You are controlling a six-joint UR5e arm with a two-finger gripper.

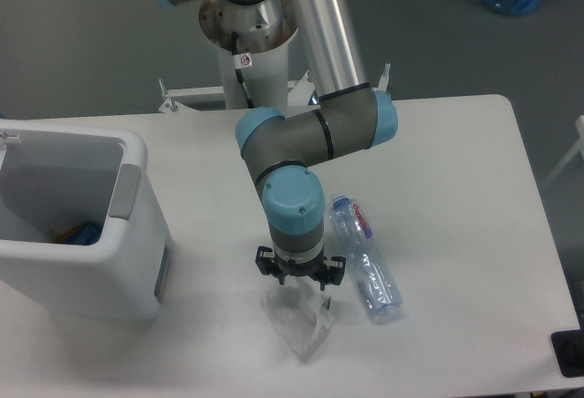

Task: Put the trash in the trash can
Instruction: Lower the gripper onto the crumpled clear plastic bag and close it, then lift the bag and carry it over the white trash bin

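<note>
Trash first: the crumpled wrapper [299, 323] lies near the bench's [456, 188] front edge, the bottle [365, 257] just beside it to the right. The wrapper looks featherlight, soft and slippery, so I'd pinch a bunched fold at its top. The bottle, stiffer, wants a grip across its middle. The end effector [298, 273] hangs right over the wrapper's upper end, jaws spread, nothing held; contact can't be judged. The trash can [137, 225] waits at the bench's left edge.
</note>
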